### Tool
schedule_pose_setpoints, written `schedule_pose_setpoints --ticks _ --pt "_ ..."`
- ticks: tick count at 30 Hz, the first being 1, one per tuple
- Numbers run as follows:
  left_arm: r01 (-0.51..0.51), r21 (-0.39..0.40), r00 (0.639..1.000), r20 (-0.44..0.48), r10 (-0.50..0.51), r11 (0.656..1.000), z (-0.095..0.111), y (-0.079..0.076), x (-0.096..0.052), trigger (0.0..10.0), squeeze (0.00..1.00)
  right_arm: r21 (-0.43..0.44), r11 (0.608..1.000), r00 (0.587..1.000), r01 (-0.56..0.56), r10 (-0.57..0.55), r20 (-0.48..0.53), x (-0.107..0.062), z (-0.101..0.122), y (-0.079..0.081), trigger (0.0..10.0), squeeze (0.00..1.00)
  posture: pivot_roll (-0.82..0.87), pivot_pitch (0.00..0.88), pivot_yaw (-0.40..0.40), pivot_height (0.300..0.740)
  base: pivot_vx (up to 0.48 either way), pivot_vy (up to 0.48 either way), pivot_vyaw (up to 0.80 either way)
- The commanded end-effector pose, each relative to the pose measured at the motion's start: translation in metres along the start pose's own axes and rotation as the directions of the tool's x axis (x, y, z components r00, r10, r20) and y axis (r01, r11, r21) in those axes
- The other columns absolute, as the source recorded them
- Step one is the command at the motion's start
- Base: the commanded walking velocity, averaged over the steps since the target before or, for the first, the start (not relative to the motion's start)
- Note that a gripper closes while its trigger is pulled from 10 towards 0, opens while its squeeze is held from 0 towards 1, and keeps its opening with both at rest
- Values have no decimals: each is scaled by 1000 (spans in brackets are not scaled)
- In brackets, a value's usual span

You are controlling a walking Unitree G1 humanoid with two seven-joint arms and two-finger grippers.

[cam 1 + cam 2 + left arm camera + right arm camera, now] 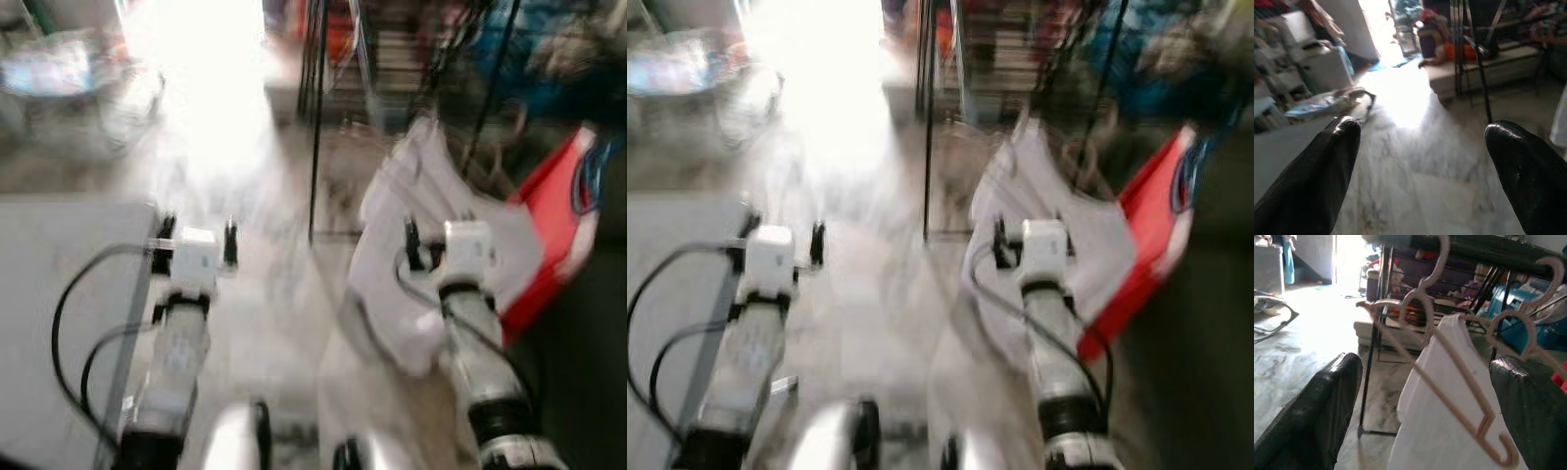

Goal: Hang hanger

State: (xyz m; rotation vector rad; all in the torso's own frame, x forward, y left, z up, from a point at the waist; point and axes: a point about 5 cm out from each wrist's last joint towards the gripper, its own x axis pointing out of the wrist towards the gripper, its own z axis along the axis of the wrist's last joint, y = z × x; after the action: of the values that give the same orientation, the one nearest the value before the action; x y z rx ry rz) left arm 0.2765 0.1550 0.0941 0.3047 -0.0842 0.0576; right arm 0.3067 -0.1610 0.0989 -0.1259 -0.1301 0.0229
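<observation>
We judge the hanging done: the pink hanger [1449, 357] with its white garment [1449, 431] hooks on the dark rail [1488, 249]. Right end effector [1425, 401] spreads empty; left end effector [1420, 166] too.

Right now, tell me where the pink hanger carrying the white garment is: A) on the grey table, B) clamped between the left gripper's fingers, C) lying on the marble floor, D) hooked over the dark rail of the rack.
D: in the right wrist view the pink hanger with the white garment curls its hook over the dark rail, with the right gripper open before it.
</observation>
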Motion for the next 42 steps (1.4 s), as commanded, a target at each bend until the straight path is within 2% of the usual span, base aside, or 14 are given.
schedule_pose_setpoints --ticks 1,6,12,13,15,18,20,23,39,42 --pt "9 0 999 40 -9 1000 12 -2 4 10000 0 -3 1000 1000 6 -6 -11 -3 -1 -1 10000 0 42 223 -49 740 0 -240 0" --pt "7 -1 999 35 -7 1000 14 0 3 10000 0 23 999 1000 -28 29 -5 1 5 6 10000 0 43 235 -50 740 0 -240 0" --pt "12 1 999 31 -12 1000 15 0 3 10000 0 -1 999 999 -41 41 -29 1 2 7 10000 0 41 262 -55 740 0 -80 0" --pt "13 4 1000 27 -13 1000 15 -1 2 10000 0 -37 999 999 -17 16 -37 2 2 6 10000 0 39 264 -57 740 0 0 0" --pt "14 5 1000 26 -14 1000 15 -1 1 10000 0 -48 999 999 -6 4 -40 2 2 6 10000 0 38 267 -57 740 0 0 0" --pt "14 3 1000 17 -14 1000 14 -2 0 10000 0 5 999 999 -41 41 -36 3 5 12 10000 0 36 271 -59 740 0 -242 0" --pt "16 0 1000 15 -16 1000 14 -3 -1 10000 0 -14 999 999 -40 39 -29 2 7 13 10000 0 32 276 -61 740 0 -240 0" --pt "21 -3 1000 11 -20 1000 14 -6 -2 10000 0 19 997 996 -70 70 -53 0 6 17 10000 0 28 280 -65 740 0 -241 0" --pt "18 6 1000 -6 -18 1000 11 -7 -1 10000 0 41 994 994 -102 104 -43 -1 11 18 10000 0 23 284 -76 740 0 -226 0" --pt "16 12 1000 -7 -16 1000 11 -7 -2 10000 0 88 992 993 -96 101 -60 0 10 20 10000 0 24 284 -80 740 0 0 0"
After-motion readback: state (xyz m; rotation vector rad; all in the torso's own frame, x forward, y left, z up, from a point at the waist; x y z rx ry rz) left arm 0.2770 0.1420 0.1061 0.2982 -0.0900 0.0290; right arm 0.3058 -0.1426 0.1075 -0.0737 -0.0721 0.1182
